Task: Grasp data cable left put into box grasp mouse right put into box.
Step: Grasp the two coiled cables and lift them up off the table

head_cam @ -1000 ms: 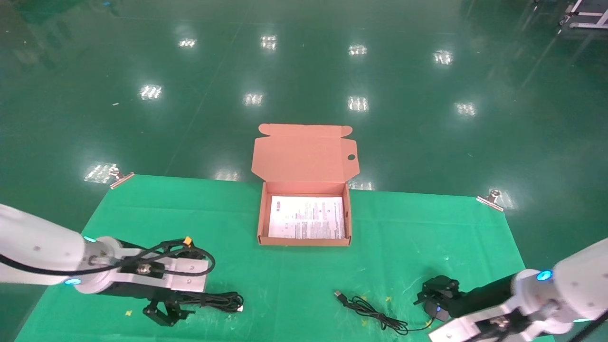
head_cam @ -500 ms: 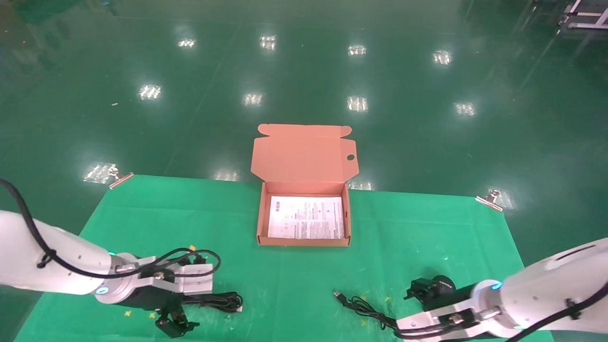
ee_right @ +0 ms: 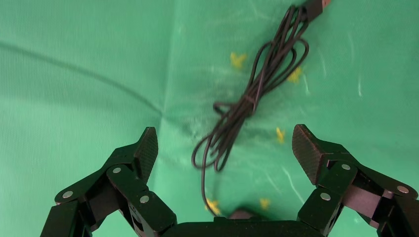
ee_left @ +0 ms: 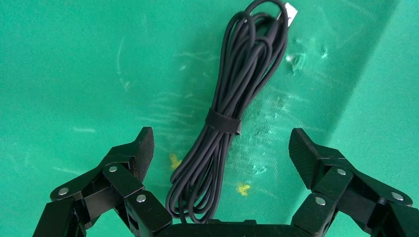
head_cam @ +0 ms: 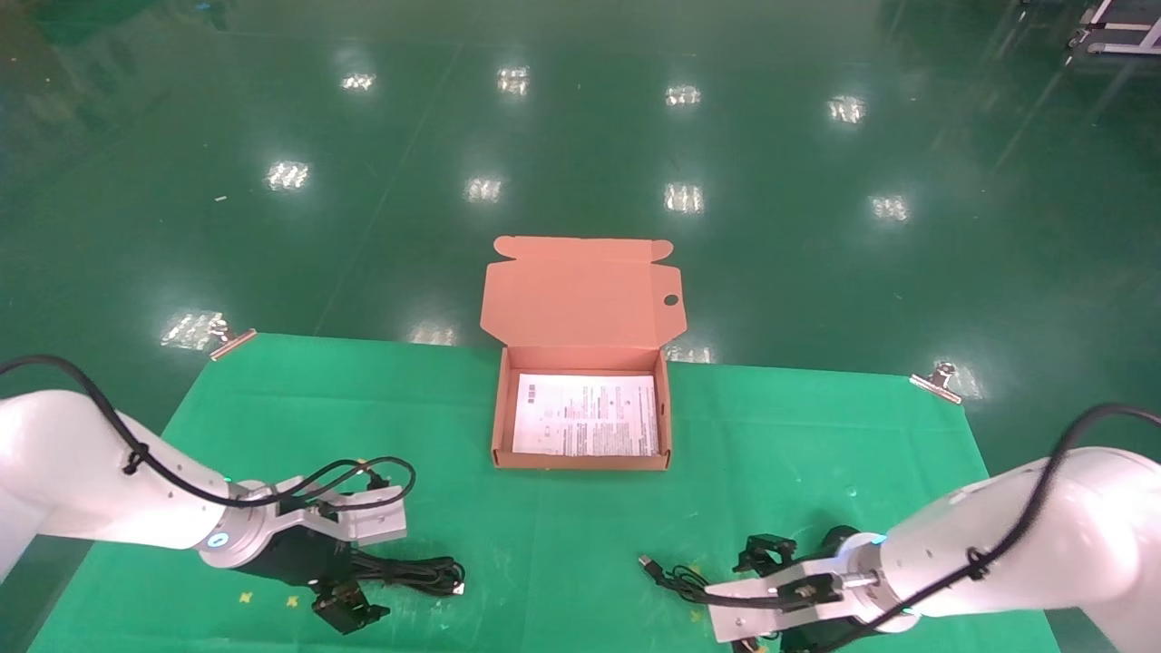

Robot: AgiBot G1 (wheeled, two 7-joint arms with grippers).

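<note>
Two targets: both lie on the green cloth, neither boxed yet.
Data cable: thin black cable in a long narrow strapped bundle point(ee_left: 225, 123), pale connector tip at the far end; on the cloth at the robot's left front, seen also in head view point(head_cam: 413, 573).
Cable axis: in the left wrist view the long axis runs straight out from the palm, between the two fingers, near loops reaching the palm; a squeeze would cross the bundle's narrow width.
Left gripper: black two-finger claw point(ee_left: 220, 148), spread wide, gripping nothing, one finger either side of the bundle, no contact visible.
Nearer arm: left arm for the cable, by far; the right is well apart on the other side.
Mouse: small black oval body; only a dark sliver point(ee_right: 242, 214) shows at the right palm edge, most of it hidden under the right gripper in head view.
Mouse cord: thin loose black cord point(ee_right: 247, 106) with USB plug point(head_cam: 648, 563), trailing away from the palm toward table centre.
Right gripper: black two-finger claw point(ee_right: 225, 148), spread wide, empty, straddling the cord, low over the cloth at the right front.
Box: flat salmon-orange cardboard carton point(head_cam: 580, 461), lid hinged up at the back with one round hole, white printed leaflet point(head_cam: 585, 414) inside; mid-table, beyond both grippers.
Step judged: pre-grasp on both sides; the left looks aligned to close on the cable.
Risk judged: the right fingers bracket cord rather than mouse body.
</note>
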